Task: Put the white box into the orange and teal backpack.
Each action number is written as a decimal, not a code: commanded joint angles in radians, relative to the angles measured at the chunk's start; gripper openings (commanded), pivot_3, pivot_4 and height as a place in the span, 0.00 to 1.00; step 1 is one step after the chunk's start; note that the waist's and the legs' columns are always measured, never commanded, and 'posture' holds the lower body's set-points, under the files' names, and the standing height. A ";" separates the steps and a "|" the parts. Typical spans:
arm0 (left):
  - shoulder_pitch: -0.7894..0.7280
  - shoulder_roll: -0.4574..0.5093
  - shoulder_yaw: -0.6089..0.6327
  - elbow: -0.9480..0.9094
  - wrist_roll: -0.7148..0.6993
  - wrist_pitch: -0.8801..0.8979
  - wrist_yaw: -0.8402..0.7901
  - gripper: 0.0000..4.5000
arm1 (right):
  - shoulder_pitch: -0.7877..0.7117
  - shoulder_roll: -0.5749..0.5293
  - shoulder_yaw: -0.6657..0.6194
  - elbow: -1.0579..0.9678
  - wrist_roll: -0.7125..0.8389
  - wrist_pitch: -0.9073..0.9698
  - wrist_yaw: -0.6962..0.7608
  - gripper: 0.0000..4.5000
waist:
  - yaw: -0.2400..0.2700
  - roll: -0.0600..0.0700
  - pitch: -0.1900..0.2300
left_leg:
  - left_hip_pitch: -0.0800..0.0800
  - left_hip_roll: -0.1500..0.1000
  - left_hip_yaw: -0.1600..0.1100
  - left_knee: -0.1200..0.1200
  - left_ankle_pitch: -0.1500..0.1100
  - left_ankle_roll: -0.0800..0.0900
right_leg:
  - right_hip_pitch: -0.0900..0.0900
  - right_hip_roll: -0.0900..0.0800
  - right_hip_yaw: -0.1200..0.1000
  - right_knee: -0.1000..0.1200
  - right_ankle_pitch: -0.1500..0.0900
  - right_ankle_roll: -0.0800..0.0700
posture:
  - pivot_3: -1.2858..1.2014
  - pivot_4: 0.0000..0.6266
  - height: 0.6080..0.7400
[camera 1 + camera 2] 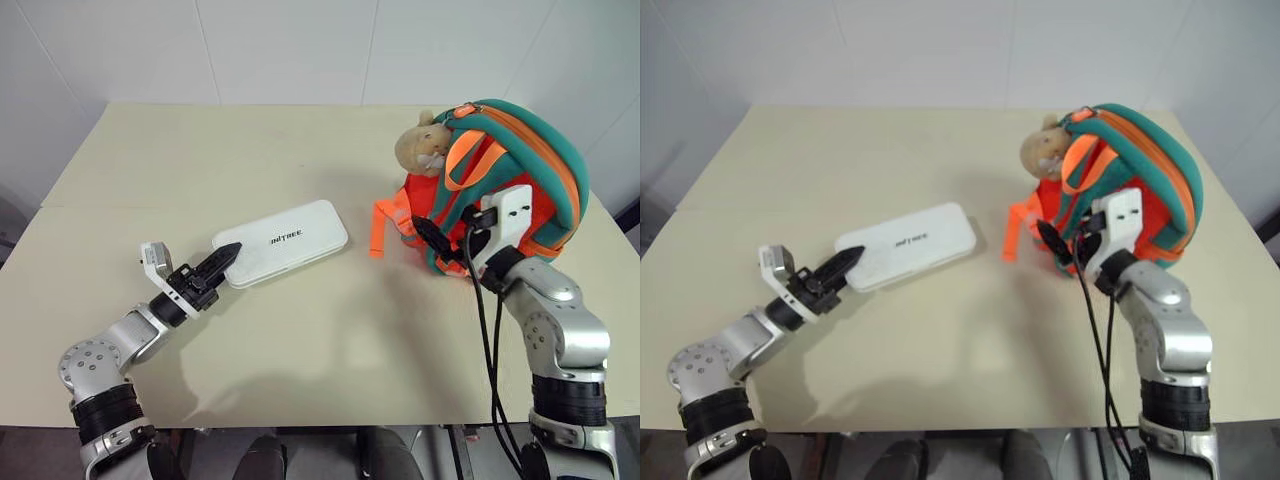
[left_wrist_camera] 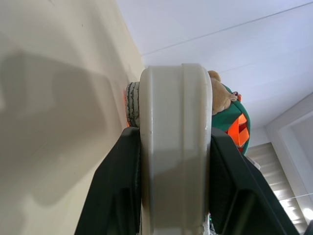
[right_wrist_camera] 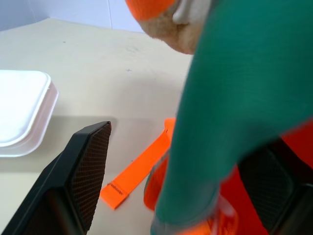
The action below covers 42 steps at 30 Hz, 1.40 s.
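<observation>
Nearest the robot, the left gripper is clamped across one short end of the white box, a black finger on either face of it, as the left wrist view shows plainly; the box is held up off the table with its other end pointing towards the backpack. Held only at that end, the box could droop or twist out of the fingers as it is carried, since most of its length hangs beyond the hold. Further along on the robot's right, the right gripper stands spread wide at the front of the orange and teal backpack, with a teal strap lying between its fingers but not pinched. If it closes on that strap rather than on the rim of the opening, the soft bag may simply tip or slide instead of opening, and the box would then push against closed fabric. The loose orange webbing trailing on the table could also snag on the box as it comes across. At the back, the tan plush toy sits against the top of the bag. The bag's mouth and zip are hard to make out, so whether it is open at all is, as far as I can judge, unclear; the right gripper's far finger is partly hidden behind the strap.
</observation>
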State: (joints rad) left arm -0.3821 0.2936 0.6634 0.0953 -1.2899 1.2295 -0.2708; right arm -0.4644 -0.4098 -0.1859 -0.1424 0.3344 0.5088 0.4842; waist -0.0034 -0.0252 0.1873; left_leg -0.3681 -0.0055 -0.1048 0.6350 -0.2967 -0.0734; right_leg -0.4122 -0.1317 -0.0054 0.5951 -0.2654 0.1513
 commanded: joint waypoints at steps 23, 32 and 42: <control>0.048 0.117 -0.048 -0.014 -0.130 -0.068 -0.015 0.29 | -0.081 0.011 0.031 -0.001 0.041 -0.066 0.005 0.11 | -0.004 0.000 0.000 | 0.000 0.000 0.002 -0.003 0.000 0.000 | -0.002 0.001 0.002 -0.002 0.000 0.001 | 0.52 0.24 1.00; -0.016 0.270 -0.015 0.133 -0.068 -0.137 -0.109 0.29 | -0.052 -0.042 0.104 -0.202 0.161 0.081 0.125 0.11 | -0.002 0.001 0.000 | 0.000 0.000 0.002 -0.004 0.000 0.001 | -0.002 0.001 0.002 -0.004 0.000 0.001 | 0.52 0.24 1.00; -0.102 0.361 -0.051 0.275 0.032 -0.145 -0.244 0.29 | -0.066 -0.117 0.144 -0.441 0.411 0.244 0.269 0.11 | -0.007 0.001 0.001 | -0.001 0.001 0.003 -0.005 -0.001 0.001 | -0.003 0.001 0.002 -0.004 0.000 0.001 | 0.52 0.24 1.00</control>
State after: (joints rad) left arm -0.4621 0.6277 0.6026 0.3715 -1.2618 1.0912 -0.4713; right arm -0.5079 -0.5111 -0.0393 -0.5009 0.6712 0.7390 0.7089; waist -0.0108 -0.0245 0.1879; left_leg -0.3694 -0.0048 -0.1023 0.6296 -0.2973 -0.0724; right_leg -0.4153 -0.1307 -0.0034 0.5907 -0.2651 0.1518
